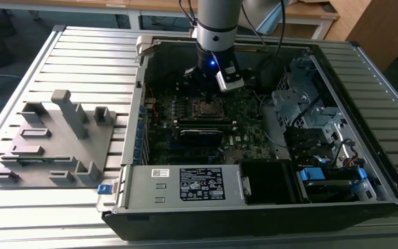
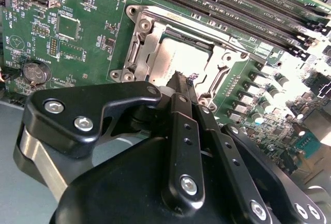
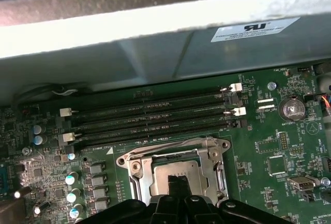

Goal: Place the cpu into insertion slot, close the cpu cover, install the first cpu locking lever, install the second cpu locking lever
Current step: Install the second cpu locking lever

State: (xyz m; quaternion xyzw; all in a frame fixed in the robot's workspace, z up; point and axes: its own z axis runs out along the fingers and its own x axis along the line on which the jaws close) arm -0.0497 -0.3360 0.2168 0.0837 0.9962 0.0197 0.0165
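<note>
From the second wrist view my gripper [image 2: 180, 81] takes up the foreground, its black fingers [image 2: 182, 131] drawn together to a point that hangs right over the cpu [image 2: 173, 61]. I see nothing pinched between them, so I read it as clenched and empty. Whether the tip actually touches the chip I cannot tell.

The cpu lies flat in the slot [image 2: 138, 53], its dull silvery top showing through the window of the cover [image 2: 207, 32], which sits down over the socket. In the first wrist view the same cpu [image 3: 173, 172] is framed by the cover [image 3: 170, 154], with the gripper's black tip [image 3: 178, 190] just at its near edge.

Beyond the socket run the long black memory slots [image 3: 150, 118], and past those the grey wall of the case [image 3: 155, 58]. A round battery [image 3: 292, 108] sits on the green board [image 3: 258, 172] off to one side.

In the exterior view the arm [image 1: 216, 26] reaches straight down into the open case [image 1: 268, 207], with the gripper [image 1: 209, 96] over the socket [image 1: 209, 107] near the middle of the board. A grey fixture [image 1: 54, 140] stands on the slatted table [image 1: 81, 57] at the exterior view's left, well apart from the case.
</note>
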